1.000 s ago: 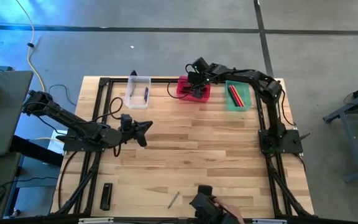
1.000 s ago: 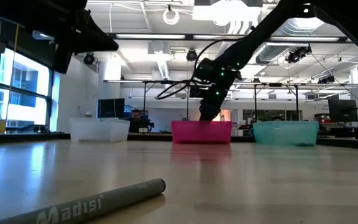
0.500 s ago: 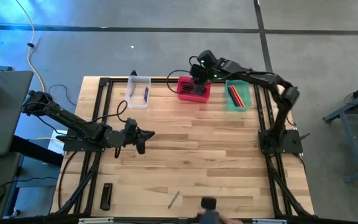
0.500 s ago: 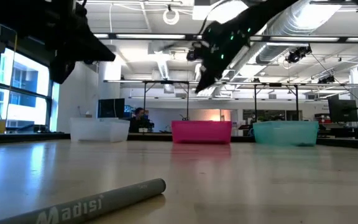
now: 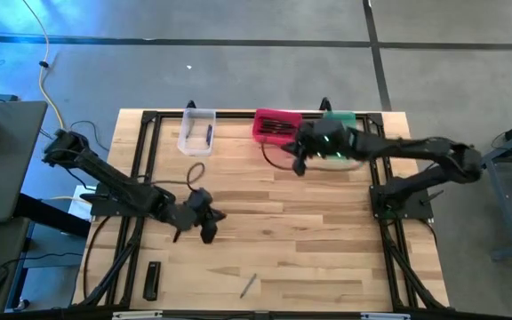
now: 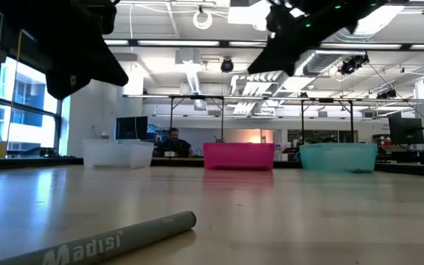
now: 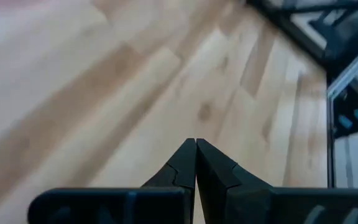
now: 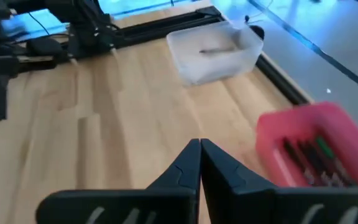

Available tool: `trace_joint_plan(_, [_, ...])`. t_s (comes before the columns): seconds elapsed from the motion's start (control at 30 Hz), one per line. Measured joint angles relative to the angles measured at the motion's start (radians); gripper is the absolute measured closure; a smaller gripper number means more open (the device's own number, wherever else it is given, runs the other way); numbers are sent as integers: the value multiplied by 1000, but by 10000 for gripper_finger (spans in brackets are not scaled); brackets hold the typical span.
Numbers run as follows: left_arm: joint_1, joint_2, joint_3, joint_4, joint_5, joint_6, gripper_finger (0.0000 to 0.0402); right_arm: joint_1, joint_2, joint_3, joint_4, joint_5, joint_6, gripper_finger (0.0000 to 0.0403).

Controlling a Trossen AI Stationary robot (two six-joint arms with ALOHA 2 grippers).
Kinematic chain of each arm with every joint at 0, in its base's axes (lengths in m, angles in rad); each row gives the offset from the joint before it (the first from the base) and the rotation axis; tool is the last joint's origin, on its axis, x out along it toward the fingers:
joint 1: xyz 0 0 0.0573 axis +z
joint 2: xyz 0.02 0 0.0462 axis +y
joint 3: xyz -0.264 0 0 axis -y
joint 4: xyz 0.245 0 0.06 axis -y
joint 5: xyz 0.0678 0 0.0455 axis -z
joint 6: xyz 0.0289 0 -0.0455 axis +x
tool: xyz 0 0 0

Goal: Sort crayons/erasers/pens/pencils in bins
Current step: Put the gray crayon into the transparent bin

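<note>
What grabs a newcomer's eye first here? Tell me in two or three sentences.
Three bins line the table's far edge: a clear bin, a pink-red bin full of dark sticks, and a green bin partly under the right arm. The right gripper hangs shut just in front of the pink-red bin. A lone grey pencil lies near the front edge.

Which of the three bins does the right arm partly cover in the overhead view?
The green bin, the one furthest right in the back row. The right gripper hangs just in front of the pink-red bin, while the clear bin shows uncovered.
</note>
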Motion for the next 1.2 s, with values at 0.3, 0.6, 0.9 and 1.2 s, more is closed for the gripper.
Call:
trace_joint_plan(0.3, [-112, 322, 364, -318, 63, -232, 401, 172, -246, -201, 2, 145, 134, 402])
trace_joint_plan(0.6, [-204, 693, 854, -626, 155, -458, 401, 229, -377, -230, -46, 135, 111, 403])
trace_joint_plan(0.9, [-235, 971, 1220, -811, 164, -615, 394, 263, -436, -230, -65, 126, 64, 403])
trace_joint_plan(1.2, [-203, 1085, 1330, -897, 230, -686, 322, 300, -438, -230, -77, 123, 10, 403])
